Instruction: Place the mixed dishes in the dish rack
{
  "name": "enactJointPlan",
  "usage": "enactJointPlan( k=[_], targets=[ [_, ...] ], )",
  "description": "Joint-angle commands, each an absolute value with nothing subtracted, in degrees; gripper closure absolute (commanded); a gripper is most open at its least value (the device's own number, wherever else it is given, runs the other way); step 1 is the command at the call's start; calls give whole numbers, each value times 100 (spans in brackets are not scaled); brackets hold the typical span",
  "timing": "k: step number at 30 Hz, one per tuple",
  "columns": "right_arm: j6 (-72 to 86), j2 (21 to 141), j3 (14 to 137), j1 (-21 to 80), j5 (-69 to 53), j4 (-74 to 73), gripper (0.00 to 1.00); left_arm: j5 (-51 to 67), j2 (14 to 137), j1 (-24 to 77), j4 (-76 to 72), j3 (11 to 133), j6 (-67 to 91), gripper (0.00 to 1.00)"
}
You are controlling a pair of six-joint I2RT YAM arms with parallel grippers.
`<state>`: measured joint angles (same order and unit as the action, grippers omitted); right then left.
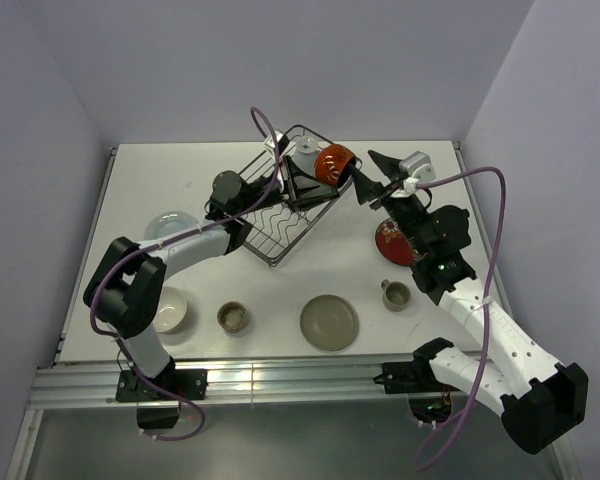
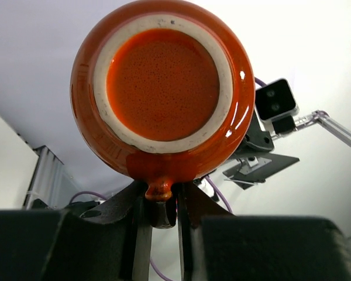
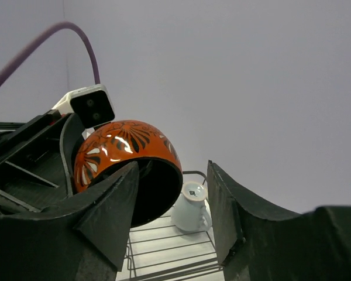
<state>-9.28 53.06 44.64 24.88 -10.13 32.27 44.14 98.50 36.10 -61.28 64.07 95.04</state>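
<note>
Lavender walls all around, white table (image 1: pixel 180 170) underneath, pretty plain setup. Left arm is stretched diagonally across the table toward the far side, elbow low, wrist reaching over the dish rack (image 1: pixel 280 215), which sits at an angle in the middle. The left gripper (image 2: pixel 159 205) is pinched tight on the little handle of the orange-red mug (image 1: pixel 333 163), holding it up in the air over the far end of the rack, tipped so its bottom faces the left wrist cam. Right arm comes in from the other side, bent at the elbow, and the right gripper (image 1: pixel 372 178) is spread wide just beside the mug. Can't tell if a finger actually touches it. The mug itself is glossy orange-red with a pale unglazed ring on the base, black flower patterns on the side and a dark inside. A small pale cup (image 3: pixel 190 206) sits in the rack's far corner.
</note>
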Motion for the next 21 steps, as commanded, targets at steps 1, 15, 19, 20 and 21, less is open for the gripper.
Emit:
enactJointPlan(
  k=[1, 15, 19, 20, 21],
  targets=[
    [-1037, 5142, 4447, 2487, -1019, 3533, 42, 4421, 9457, 3542, -6311, 6460, 9185, 100],
    [-1178, 4632, 4342, 1198, -2907, 1637, 25, 3940, 9579, 2962, -875, 8134, 5219, 100],
    [-1318, 4448, 4316, 748, -3471, 766, 24, 3140, 10247, 2962, 1017, 9358, 3843, 100],
    [-1310, 4421, 4298, 669, -3498, 599, 23, 2998, 10561, 2962, 1298, 9587, 3658, 100],
    [-1266, 4386, 4272, 598, -3559, 545, 23, 2875, 10730, 2962, 1727, 10033, 3308, 100]
  ],
)
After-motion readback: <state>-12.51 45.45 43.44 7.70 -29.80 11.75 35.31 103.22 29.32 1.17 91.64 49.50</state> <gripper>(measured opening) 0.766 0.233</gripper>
